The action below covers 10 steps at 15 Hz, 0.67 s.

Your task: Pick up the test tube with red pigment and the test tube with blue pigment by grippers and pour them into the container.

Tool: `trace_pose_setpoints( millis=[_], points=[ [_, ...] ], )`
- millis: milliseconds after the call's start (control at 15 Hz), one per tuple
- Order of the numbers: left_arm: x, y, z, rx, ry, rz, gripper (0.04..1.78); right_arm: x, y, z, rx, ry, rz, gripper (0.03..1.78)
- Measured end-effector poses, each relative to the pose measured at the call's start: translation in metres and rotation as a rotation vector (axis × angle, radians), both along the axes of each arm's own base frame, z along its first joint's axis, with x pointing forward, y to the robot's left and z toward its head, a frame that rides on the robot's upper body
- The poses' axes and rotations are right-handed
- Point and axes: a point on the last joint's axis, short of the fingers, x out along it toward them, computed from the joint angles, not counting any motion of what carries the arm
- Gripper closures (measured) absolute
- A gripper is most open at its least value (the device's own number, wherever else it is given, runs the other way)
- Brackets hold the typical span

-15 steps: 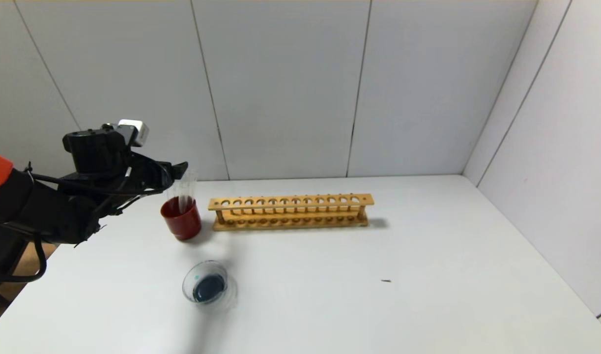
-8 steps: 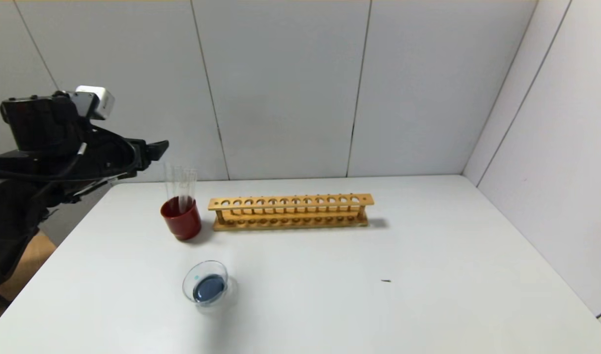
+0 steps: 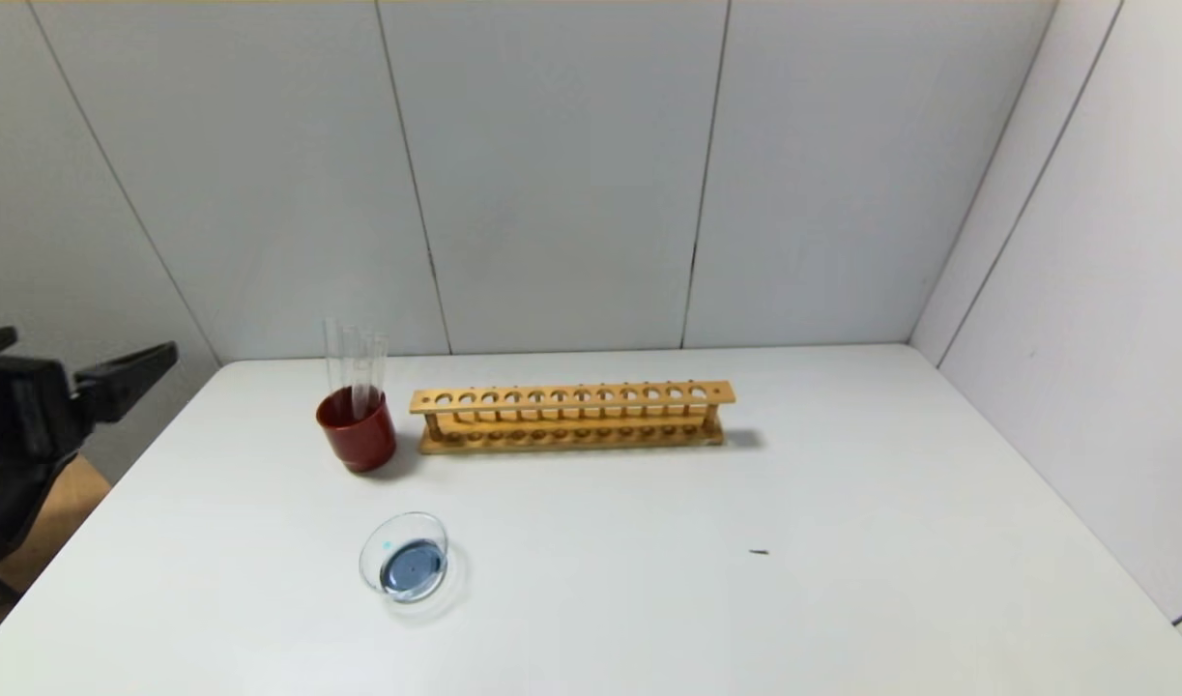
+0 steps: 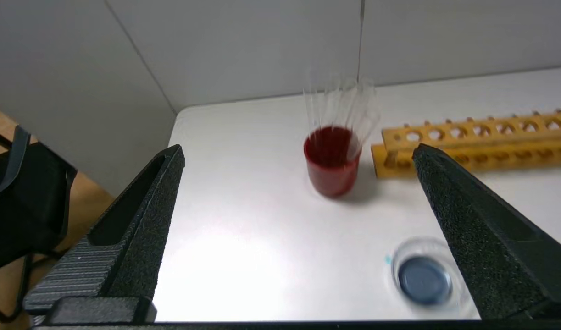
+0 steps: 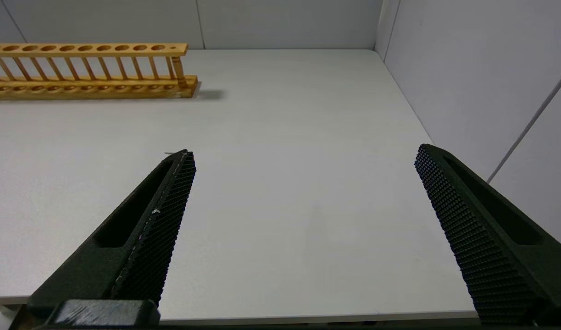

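While the left claw (image 3: pixel 78 377) sits off the left edge of the white tabletop (image 3: pixel 648 541), its two black fingers (image 4: pixel 138 229) are spread wide apart and grasp nothing. Well clear of it, the container (image 3: pixel 404 558), a low clear glass dish, stands near the front left of the tabletop and holds a dark blue pool of liquid. Behind the dish, a dark red cup (image 3: pixel 357 428) stands upright with several clear tubes (image 3: pixel 356 362) rising from it; no red or teal liquid can be made out in them, so the two pigment tubes cannot be told apart. Just beside the cup, toward the right, a wooden tube rack (image 3: pixel 571 416) lies lengthwise with its holes vacant. Over the tabletop's right front, the right claw (image 5: pixel 303 229) hangs with fingers released wide, holding nothing.
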Motion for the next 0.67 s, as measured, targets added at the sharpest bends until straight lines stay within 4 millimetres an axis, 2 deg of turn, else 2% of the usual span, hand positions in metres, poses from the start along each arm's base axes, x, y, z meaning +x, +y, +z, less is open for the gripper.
trace_pose_setpoints(
  millis=[133,333,467,667],
  points=[
    [-0.047,0.002,-0.015,0.009,0.006,0.010,0.07,0.000,0.000,0.000,0.000,0.000,0.000,0.06],
    [-0.099,0.002,-0.048,0.013,-0.018,-0.011,0.07,0.000,0.000,0.000,0.000,0.000,0.000,0.06],
    [-0.123,0.000,-0.065,0.008,-0.052,-0.067,0.07,0.000,0.000,0.000,0.000,0.000,0.000,0.06],
    [-0.147,-0.002,-0.092,-0.021,-0.048,-0.142,0.07,0.000,0.000,0.000,0.000,0.000,0.000,0.06]
  ],
)
